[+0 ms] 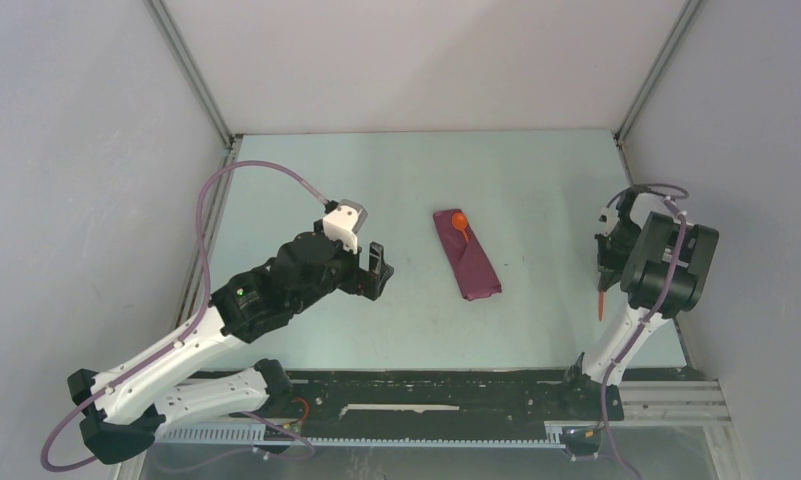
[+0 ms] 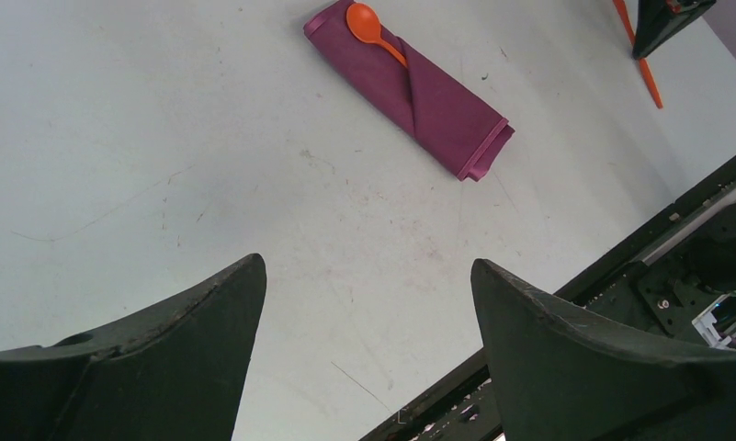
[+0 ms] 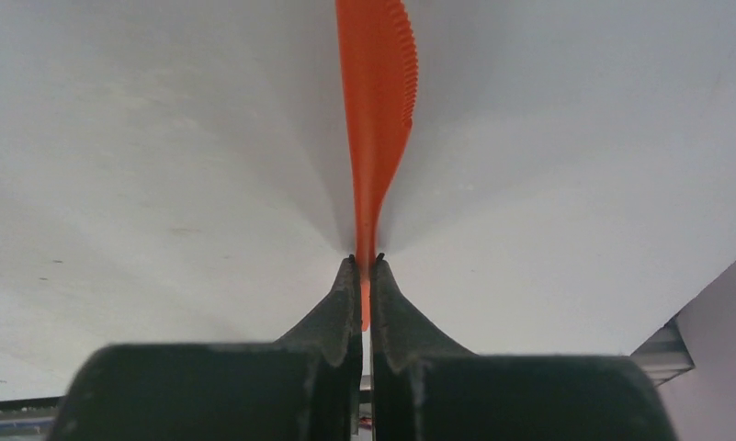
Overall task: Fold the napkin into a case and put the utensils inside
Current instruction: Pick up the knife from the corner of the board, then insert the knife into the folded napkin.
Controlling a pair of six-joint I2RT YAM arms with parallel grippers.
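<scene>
The maroon napkin lies in the middle of the table, folded into a narrow case (image 1: 468, 258) (image 2: 419, 96). An orange spoon (image 1: 460, 222) (image 2: 368, 23) is tucked into its far end, bowl sticking out. My right gripper (image 1: 604, 282) (image 3: 365, 262) is at the table's right side, shut on the handle of a slim orange serrated knife (image 1: 602, 302) (image 3: 378, 110) (image 2: 649, 78). The knife's blade points away from the jaws, close over the table. Left of the case, apart from it, my left gripper (image 1: 379, 268) (image 2: 367, 266) stands open with nothing between its fingers.
A black rail (image 1: 426, 395) (image 2: 621, 257) runs along the near edge of the table between the arm bases. Grey walls with metal corner posts (image 1: 644, 90) close in the left, right and back sides.
</scene>
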